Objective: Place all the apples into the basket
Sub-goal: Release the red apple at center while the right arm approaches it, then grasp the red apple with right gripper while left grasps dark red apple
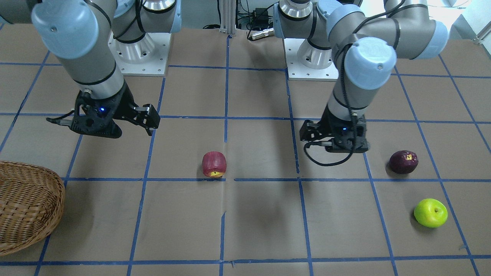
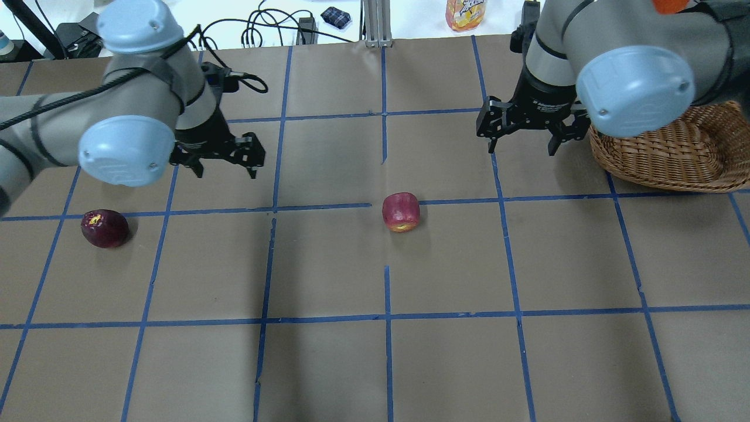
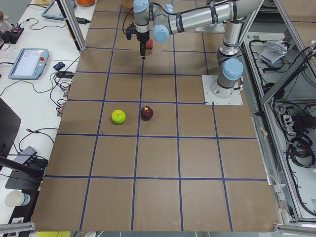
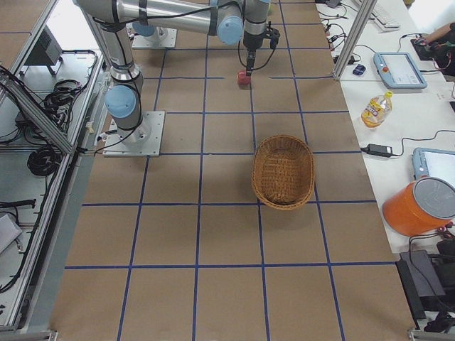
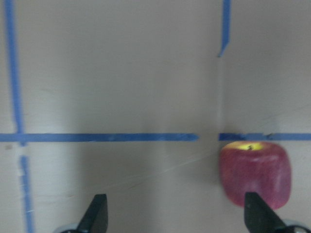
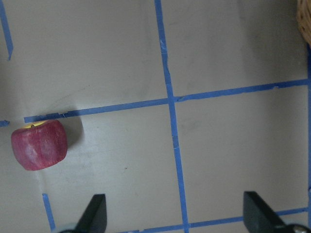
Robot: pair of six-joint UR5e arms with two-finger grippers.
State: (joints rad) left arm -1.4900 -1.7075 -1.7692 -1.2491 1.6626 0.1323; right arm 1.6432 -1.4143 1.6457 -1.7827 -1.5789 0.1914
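Overhead exterior: a bottle stood at the 12 o'clock edge, its label lettering too blurred to read. The wicker basket sat at 3 o'clock of the right tool. All three apples lay outside it on the tabletop. Both tools hung with jaws spread. The red apple lay at 8 o'clock of the right tool and 4 o'clock of the left tool. The maroon apple lay at 8 o'clock of the left tool. Front-facing view: the green apple lay at 5 o'clock of the maroon apple.

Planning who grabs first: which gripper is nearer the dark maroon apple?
Left. The left gripper hovers just inward of the maroon apple; the right gripper hangs far beyond, by the basket.
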